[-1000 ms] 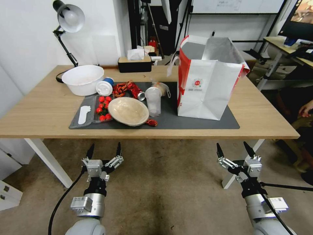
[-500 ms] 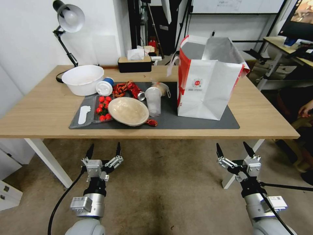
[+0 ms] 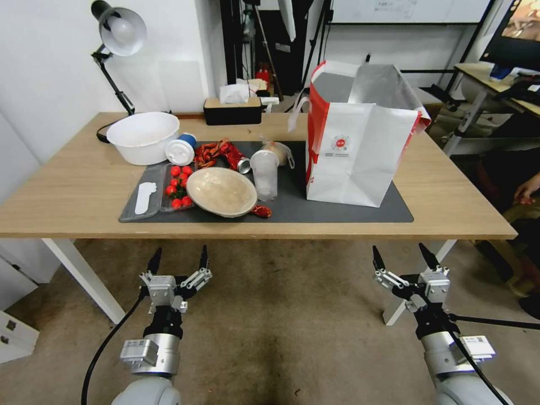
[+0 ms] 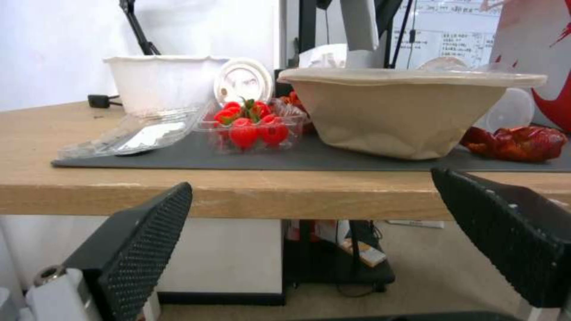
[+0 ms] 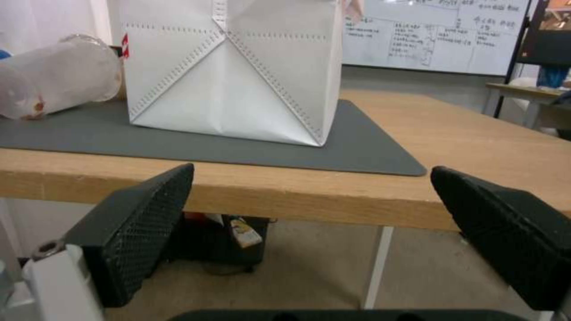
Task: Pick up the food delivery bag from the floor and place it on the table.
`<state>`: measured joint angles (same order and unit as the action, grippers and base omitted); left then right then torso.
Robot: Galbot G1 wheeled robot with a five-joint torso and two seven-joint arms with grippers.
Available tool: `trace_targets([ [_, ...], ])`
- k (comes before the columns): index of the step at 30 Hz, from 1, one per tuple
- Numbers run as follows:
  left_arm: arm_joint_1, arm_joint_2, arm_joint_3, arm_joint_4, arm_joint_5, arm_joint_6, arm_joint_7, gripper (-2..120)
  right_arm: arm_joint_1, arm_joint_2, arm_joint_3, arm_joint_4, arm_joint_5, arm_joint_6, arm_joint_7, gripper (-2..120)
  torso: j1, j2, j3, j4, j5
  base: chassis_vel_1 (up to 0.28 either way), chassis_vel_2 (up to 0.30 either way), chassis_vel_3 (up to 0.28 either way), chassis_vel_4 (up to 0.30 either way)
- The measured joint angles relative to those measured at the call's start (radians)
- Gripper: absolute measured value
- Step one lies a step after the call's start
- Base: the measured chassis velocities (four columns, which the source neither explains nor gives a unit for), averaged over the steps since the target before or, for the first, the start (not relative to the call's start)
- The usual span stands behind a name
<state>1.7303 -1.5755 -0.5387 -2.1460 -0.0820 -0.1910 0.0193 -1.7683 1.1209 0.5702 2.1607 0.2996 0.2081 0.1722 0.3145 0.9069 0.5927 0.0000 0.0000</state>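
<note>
Table (image 3: 67, 191): wide light-wood top on white legs, with a large dark grey mat (image 3: 343, 211) across its middle. Floor (image 3: 281, 315): mottled grey-brown, dark stain near the bottom centre of the head view, lying below the front edge of the table. Food delivery bag (image 3: 351, 152): stands upright on the right part of the mat, open at the top with silver lining showing, red band down its left side, small round red logo on the front face; in the right wrist view its white folded base (image 5: 232, 80) sits flat on the mat, just beside a clear plastic cup (image 5: 56, 78) lying on its side. Left of the bag on the mat: a tan paper bowl (image 3: 221, 191), a clear tray of cherry tomatoes (image 3: 178, 187), a crushed red can (image 3: 235, 156); a white bowl (image 3: 142, 136) sits at the mat's far left corner, under a desk lamp (image 3: 118, 34). Left gripper (image 3: 179, 260): low in front of the table edge, below the tomato tray, jaws spread wide, nothing between them. Right gripper (image 3: 403, 257): low in front of the table edge, below the bag's right side, jaws spread wide, nothing between them, well apart from the bag.
</note>
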Motion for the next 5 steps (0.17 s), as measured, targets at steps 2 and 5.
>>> trace_targets([
  [2, -0.001, 0.0, 0.0, 0.0, 0.0, 0.0, 0.0, 100, 0.0, 0.0, 0.0, 0.001, 0.0, -0.001, 0.001, 100, 0.0, 0.0, 0.0, 0.0, 0.0, 0.0, 0.0, 0.0, 0.0],
  [5, -0.001, 0.0, 0.0, 0.0, 0.001, 0.001, 0.001, 100, 0.0, 0.0, 0.0, 0.001, 0.0, -0.002, 0.001, 100, 0.0, 0.0, 0.0, 0.0, 0.0, 0.0, 0.0, 0.0, 0.0],
])
